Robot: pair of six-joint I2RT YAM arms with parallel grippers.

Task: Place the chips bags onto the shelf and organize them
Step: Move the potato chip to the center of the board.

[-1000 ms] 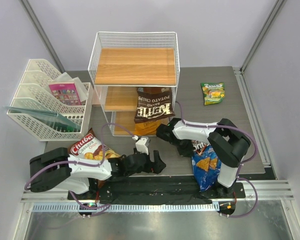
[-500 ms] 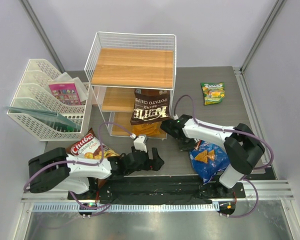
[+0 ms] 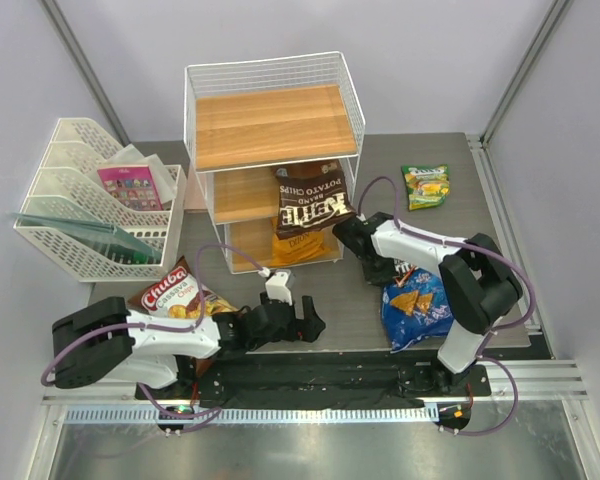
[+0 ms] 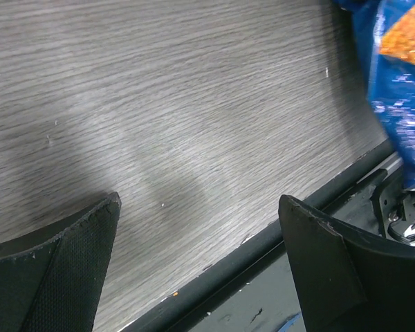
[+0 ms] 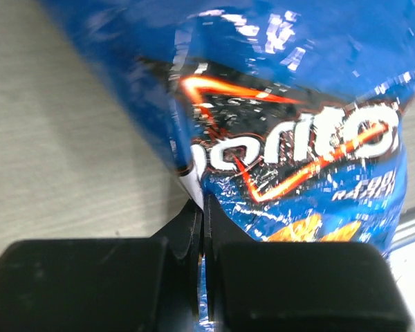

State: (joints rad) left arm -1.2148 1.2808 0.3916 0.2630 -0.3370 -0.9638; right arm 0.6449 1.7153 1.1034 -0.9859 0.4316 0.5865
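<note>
A white mesh file tray (image 3: pixel 80 215) is standing at the far left of the table (image 3: pixel 460 230), just beside the shelf (image 3: pixel 275 125), and is holding a pink card packet (image 3: pixel 132 185) along with some papers. The shelf is sitting at the far middle, turned a little askew to the table's edge. A dark brown Kettle bag (image 3: pixel 315 200) is leaning out of its front, its upper part reaching in under the top board. An orange bag (image 3: pixel 295 243) is poking out below it at the bottom tier. A small green-yellow bag (image 3: pixel 426 186) is lying alone at the far right, well apart from the rest. A brown-white Chuba bag (image 3: pixel 175 293) is resting at the near left, partly under the left arm.

The table is showing a grey wood grain, with a black base strip and a metal rail running along its near edge. Pale walls and slanted metal posts are closing in the space behind.

The right claw (image 3: pixel 388 275) is pointing down between the shelf and the blue Doritos bag (image 3: pixel 415 305). In the wrist view the right claw (image 5: pixel 202 207) is pinching the bag's (image 5: pixel 297 138) crinkled edge, its jaws pressed almost together on the foil. The bag is lying on the table at the near right. The left claw (image 3: pixel 310 325) is hovering low over bare table (image 4: pixel 194 104) at the near middle. Its (image 4: pixel 199 202) jaws are gaping wide and holding nothing, with the blue bag (image 4: pixel 401 83) off to its right.
</note>
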